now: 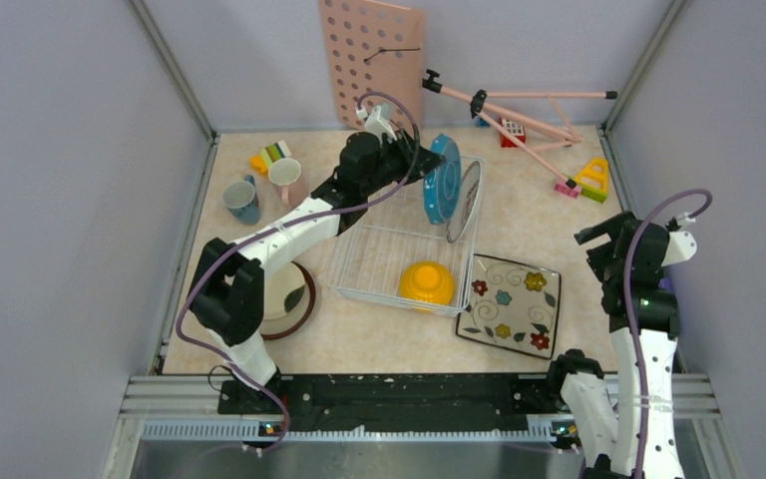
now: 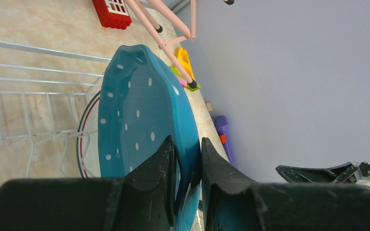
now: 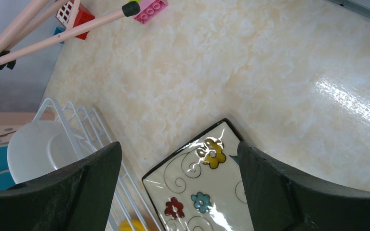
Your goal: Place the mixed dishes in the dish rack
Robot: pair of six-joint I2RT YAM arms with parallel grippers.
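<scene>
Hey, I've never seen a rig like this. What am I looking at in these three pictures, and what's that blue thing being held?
Two robot arms stand side by side. One picture looks down from above; the others come from cameras on each wrist. The left fingers pinch a teal dotted plate, upright at the far end of the white dish rack, beside a white plate. A yellow bowl lies in the rack. The right fingers hang open near a square flowered plate.

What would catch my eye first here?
The left gripper pinches a teal dotted plate on edge at the far end of the white dish rack, beside a standing white plate. A yellow bowl sits at the rack's near end, and a square flowered plate lies on the table to its right.
</scene>
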